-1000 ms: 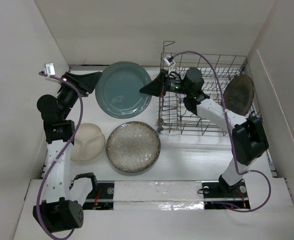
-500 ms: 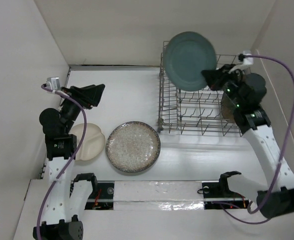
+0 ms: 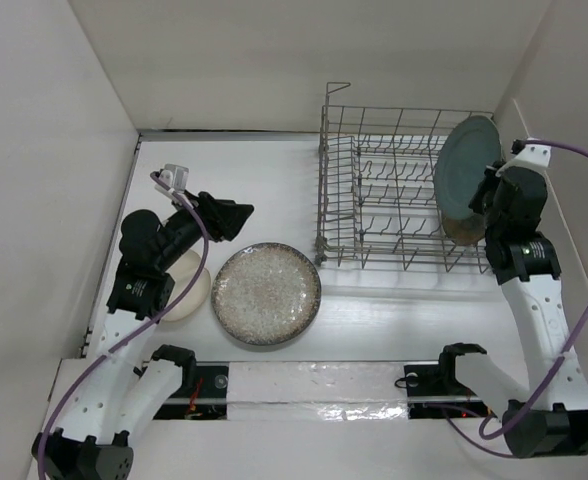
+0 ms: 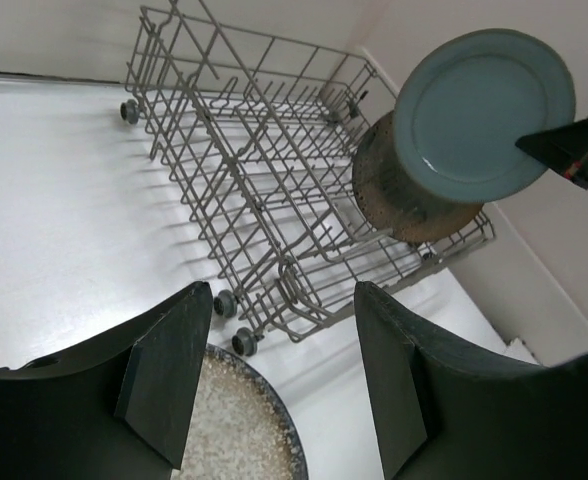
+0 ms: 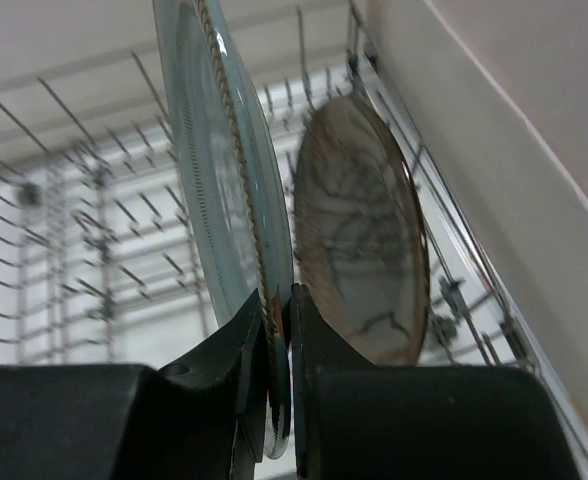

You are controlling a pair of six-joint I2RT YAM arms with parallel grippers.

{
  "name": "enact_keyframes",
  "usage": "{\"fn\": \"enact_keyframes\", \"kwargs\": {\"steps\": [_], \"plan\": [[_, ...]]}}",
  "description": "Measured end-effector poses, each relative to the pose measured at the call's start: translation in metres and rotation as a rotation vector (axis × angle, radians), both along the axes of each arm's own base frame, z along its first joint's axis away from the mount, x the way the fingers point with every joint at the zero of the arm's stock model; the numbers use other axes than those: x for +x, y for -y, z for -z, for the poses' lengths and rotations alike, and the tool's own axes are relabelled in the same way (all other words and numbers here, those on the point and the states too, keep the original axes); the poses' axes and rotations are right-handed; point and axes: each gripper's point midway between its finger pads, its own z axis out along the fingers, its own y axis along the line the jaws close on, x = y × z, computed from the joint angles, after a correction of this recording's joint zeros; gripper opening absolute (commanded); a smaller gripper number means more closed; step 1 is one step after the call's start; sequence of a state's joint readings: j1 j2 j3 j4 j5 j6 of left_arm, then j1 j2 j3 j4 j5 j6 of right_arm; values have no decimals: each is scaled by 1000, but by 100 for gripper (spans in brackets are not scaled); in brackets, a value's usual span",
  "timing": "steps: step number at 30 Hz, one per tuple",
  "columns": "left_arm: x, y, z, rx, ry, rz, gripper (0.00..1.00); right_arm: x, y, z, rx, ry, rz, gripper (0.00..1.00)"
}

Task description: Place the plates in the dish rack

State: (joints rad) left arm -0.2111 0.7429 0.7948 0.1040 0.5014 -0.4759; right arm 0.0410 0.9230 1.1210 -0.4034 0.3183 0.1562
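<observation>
Slotting looks like the step in hand. Clenched on the rim of the grey-blue plate (image 5: 209, 170), the right gripper (image 5: 277, 300) holds it on edge above the right end of the dish rack (image 3: 336, 200), which sits toward the back right corner of the worktop (image 3: 374, 310). The plate seems raised above the rack's top wires, so I judge it not yet seated.

Just beside it, toward the rack's right end wall, the brown plate (image 5: 359, 240) stands in the tines with a slight lean. The two faces run nearly parallel and close; whether they touch cannot be told.

The free tines lie below the held plate, on the left side of the brown one. Its flat face lies across the rack's length, so a drop along the plate's own plane should find the gap.

The left gripper (image 3: 244, 222) is empty with its jaws spread, over the left half of the worktop. It is the nearer arm to the speckled plate (image 3: 266, 293) and the cream plate (image 3: 189, 295), both lying flat.
</observation>
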Motion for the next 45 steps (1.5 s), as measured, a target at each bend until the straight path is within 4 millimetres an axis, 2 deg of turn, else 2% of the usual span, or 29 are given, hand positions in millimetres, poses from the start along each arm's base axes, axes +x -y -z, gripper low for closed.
{"fn": "enact_keyframes", "kwargs": {"steps": [5,9,16,22,33,38,45], "plan": [[-8,13,11,56,-9,35,55,-1,15,50,-18,-149,51,0],[-14,18,16,86,-9,46,55,-3,19,70,-20,-209,61,0],[-19,20,19,114,-3,48,55,4,24,67,-48,-204,63,0],[-20,19,20,123,-2,43,54,17,25,67,-79,-233,42,0],[-17,16,19,129,3,17,53,27,31,24,-125,-162,47,0],[-16,15,19,131,4,11,53,30,34,34,-129,-194,53,0],[-16,14,19,132,4,8,52,29,36,64,-132,-271,60,0]]}}
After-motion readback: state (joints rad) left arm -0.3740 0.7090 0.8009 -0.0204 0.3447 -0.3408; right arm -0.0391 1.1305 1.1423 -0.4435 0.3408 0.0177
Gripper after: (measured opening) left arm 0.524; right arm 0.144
